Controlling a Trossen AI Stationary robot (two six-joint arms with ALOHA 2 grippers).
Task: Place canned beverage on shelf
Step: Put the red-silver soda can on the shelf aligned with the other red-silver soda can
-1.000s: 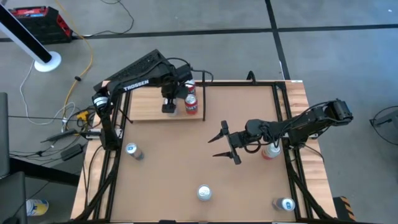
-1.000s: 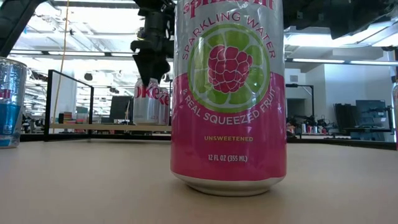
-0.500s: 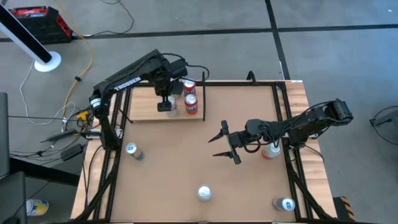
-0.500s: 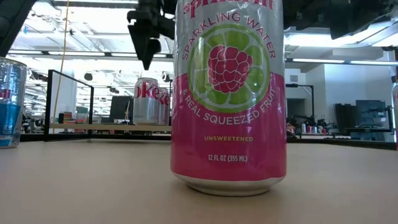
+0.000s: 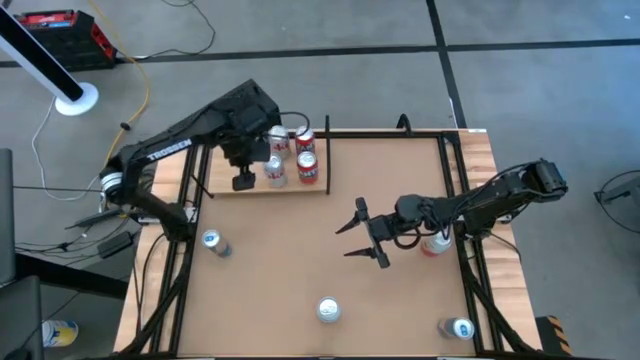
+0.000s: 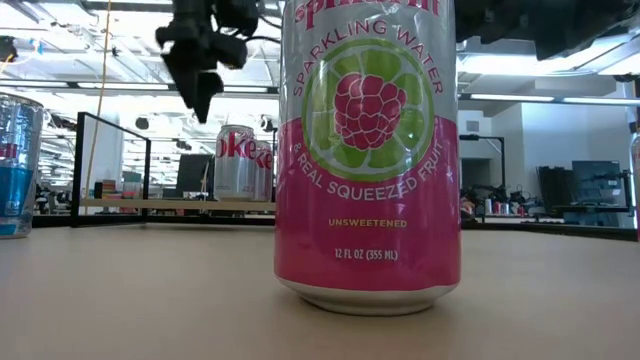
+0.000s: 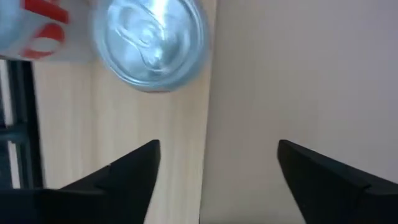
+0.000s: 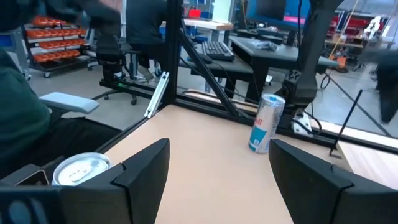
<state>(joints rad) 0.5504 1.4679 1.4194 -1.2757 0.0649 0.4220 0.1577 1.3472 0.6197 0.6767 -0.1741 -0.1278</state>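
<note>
Your left pincer (image 5: 243, 182) is open and empty, with the can (image 5: 275, 172) standing on the shelf (image 5: 222, 183) just beside it. Swing back carelessly and you could knock it over.

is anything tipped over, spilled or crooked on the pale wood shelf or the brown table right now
Nothing stands out. Four silver-and-red cans stand upright on the pale wood-plank shelf, no spill. The open left gripper hovers beside them; the right gripper waits open mid-table.
</note>
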